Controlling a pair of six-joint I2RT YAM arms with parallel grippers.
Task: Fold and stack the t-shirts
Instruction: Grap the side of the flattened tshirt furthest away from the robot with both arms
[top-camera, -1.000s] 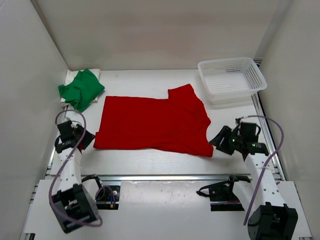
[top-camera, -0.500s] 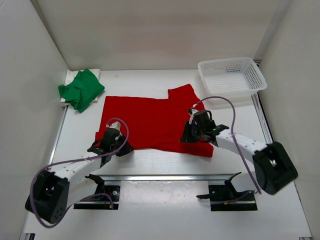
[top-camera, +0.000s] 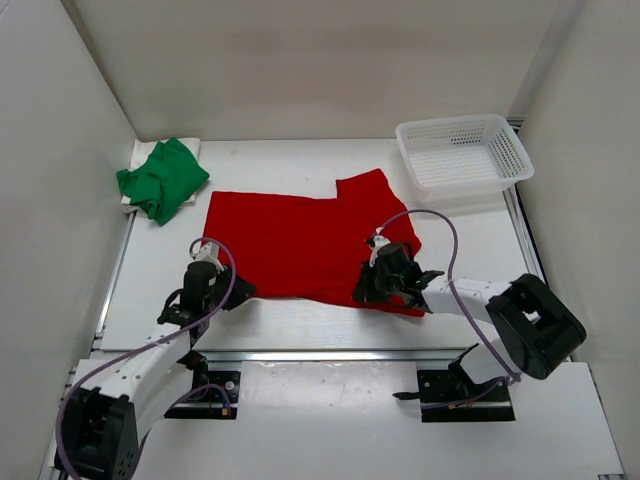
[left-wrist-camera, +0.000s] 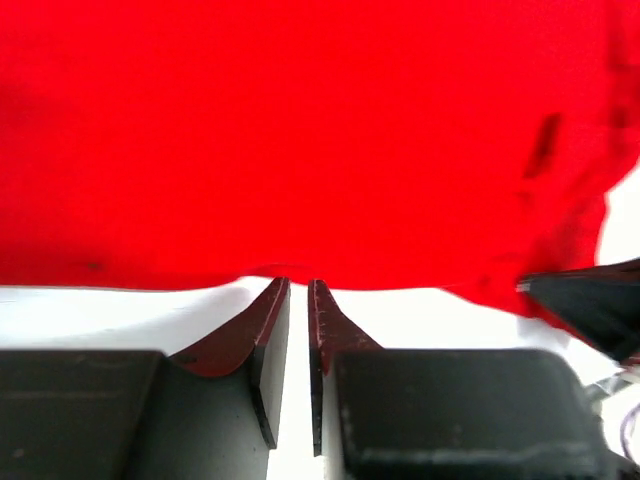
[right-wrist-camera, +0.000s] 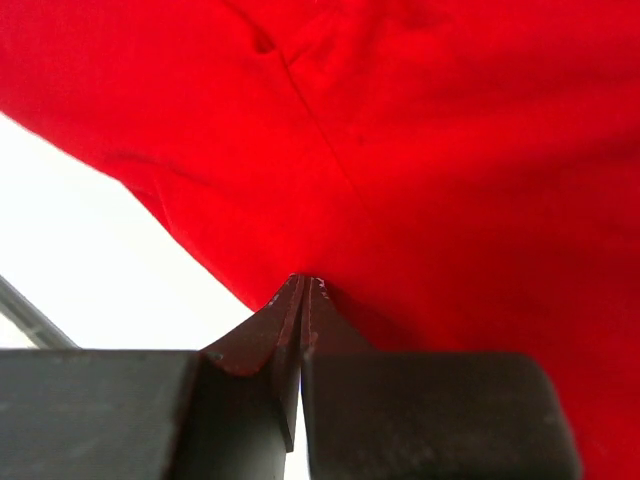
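The red t-shirt (top-camera: 300, 245) lies spread flat mid-table, its long axis running left to right and its sleeve end toward the right. Both arms reach low to its near edge, probably so that edge can be lifted and folded over evenly. The right gripper (right-wrist-camera: 303, 280) is pressed together on the cloth; the left gripper (left-wrist-camera: 297, 283) is almost closed at the hem — with no cloth between its fingertips.
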